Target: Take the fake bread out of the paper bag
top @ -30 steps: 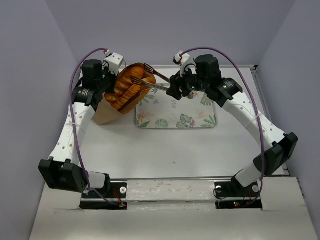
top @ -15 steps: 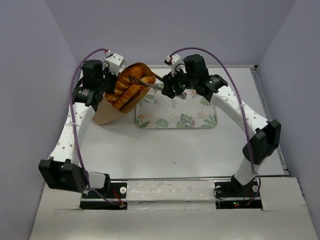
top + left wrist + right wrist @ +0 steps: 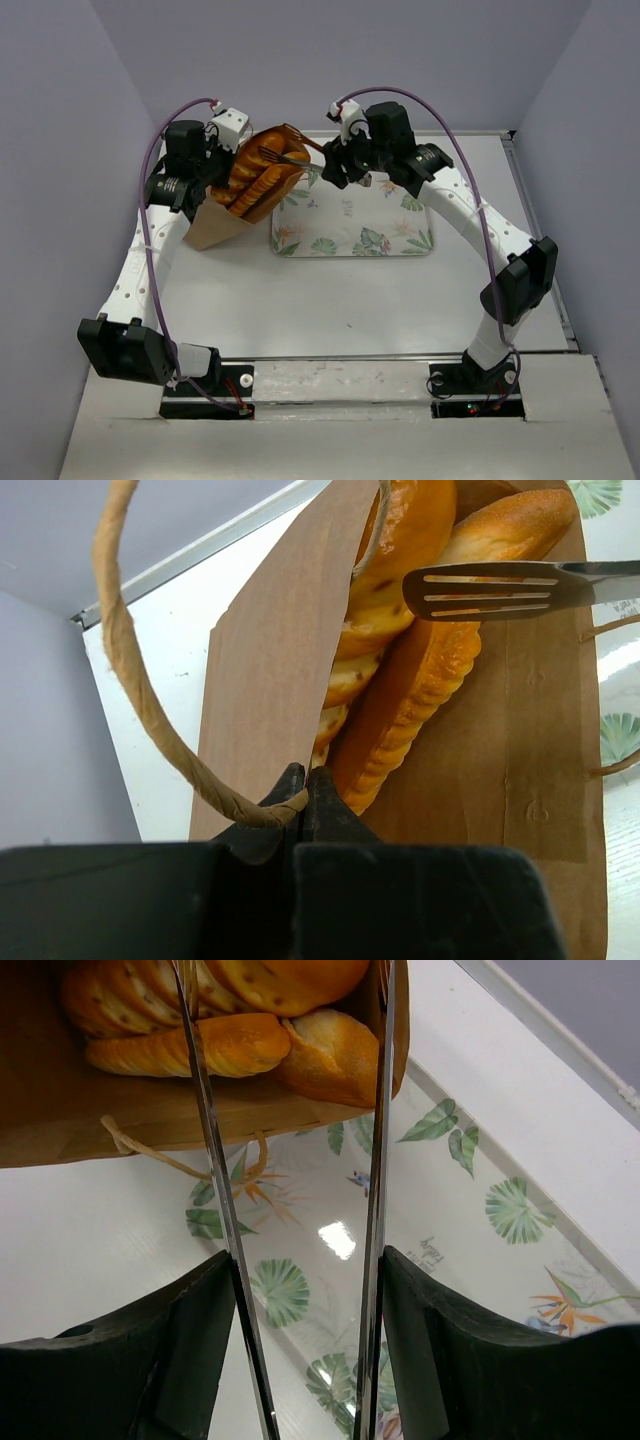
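Where tongs [image 3: 292,153] reach, leaf-patterned tray [image 3: 350,225] beside paper bag [image 3: 215,225].

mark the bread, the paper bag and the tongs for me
fake bread [image 3: 205,1045]: right wrist view, on the ridged loaf at the bag mouth.
paper bag [image 3: 275,670]: left wrist view, on its flat side panel.
tongs [image 3: 490,588]: left wrist view, on the slotted tip.

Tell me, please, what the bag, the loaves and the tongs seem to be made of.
The paper bag: matte brown kraft paper, creased, with a twisted paper handle. The fake bread: glossy golden-orange, probably plastic or foam; its sheen looks unnatural. The tongs in the right gripper: polished metal, mirror-bright, with slotted tips.
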`<state>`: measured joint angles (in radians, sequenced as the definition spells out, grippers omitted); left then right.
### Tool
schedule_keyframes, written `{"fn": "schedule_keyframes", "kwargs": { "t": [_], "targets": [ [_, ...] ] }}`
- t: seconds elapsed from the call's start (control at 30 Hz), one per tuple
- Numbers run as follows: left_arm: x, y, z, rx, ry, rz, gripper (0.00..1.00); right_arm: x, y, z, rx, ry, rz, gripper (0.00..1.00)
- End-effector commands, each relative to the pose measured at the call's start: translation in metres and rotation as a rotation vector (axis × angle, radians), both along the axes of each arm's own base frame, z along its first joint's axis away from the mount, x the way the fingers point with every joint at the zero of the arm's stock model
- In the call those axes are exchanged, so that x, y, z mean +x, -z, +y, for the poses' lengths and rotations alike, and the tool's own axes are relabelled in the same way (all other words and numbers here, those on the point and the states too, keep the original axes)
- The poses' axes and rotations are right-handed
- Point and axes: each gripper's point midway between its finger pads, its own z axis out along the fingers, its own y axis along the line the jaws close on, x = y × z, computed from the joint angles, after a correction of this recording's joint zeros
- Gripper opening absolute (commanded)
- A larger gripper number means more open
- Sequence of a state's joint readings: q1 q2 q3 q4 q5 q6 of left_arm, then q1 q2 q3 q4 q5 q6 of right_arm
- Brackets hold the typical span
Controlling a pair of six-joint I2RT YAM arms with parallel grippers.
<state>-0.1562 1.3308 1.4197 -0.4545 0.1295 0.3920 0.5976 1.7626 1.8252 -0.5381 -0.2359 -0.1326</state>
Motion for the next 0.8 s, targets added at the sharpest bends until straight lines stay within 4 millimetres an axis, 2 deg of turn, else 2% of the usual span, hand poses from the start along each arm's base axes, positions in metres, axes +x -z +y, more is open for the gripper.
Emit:
{"fn": "schedule_keyframes", "kwargs": {
  "t": [0.0,0.43,0.57,0.7,0.73,0.77],
  "targets": [
    [-0.003,-0.019,-0.004,-0.007,0.022,-0.058,0.00,0.006,-0.033,0.006,0.029,-0.011,-0.104,0.63],
    [0.006,-0.037,-0.017,-0.012,0.070,-0.113,0.00,0.010,-0.008,0.028,0.037,-0.094,-0.041,0.63],
    [0.010,-0.037,-0.020,-0.022,0.077,-0.114,0.00,0.011,-0.011,0.038,0.070,-0.119,-0.023,0.61],
    [0.011,-0.034,-0.023,-0.043,0.076,-0.102,0.00,0.007,-0.015,0.045,0.102,-0.152,-0.005,0.41],
    [0.012,-0.034,-0.024,-0.051,0.078,-0.100,0.00,0.005,-0.016,0.046,0.107,-0.161,-0.003,0.30],
    [0.012,-0.033,-0.025,-0.057,0.078,-0.095,0.00,0.003,-0.020,0.045,0.112,-0.163,-0.006,0.25]
  ]
}}
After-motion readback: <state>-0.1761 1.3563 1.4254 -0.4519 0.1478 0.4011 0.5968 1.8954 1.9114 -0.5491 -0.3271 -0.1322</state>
